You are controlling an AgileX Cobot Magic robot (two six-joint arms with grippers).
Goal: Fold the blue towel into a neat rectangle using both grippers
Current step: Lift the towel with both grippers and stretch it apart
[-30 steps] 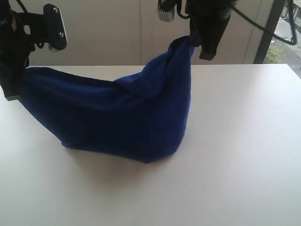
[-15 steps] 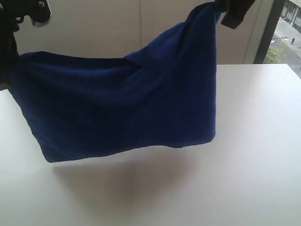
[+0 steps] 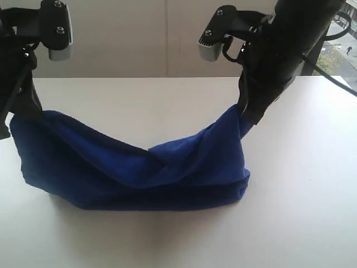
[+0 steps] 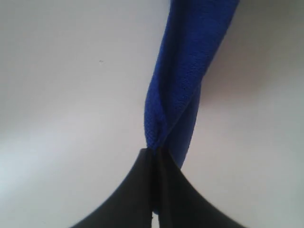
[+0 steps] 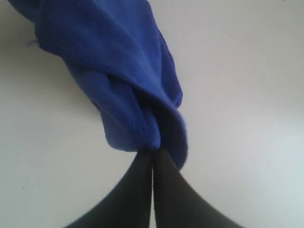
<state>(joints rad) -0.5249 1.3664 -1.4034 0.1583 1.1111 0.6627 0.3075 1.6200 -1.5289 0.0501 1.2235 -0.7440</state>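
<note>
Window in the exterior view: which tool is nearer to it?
Right. The right tool, clamping the blue towel, hangs on the window's side of the scene. The left tool grips the towel's other end, across the table from it.
</note>
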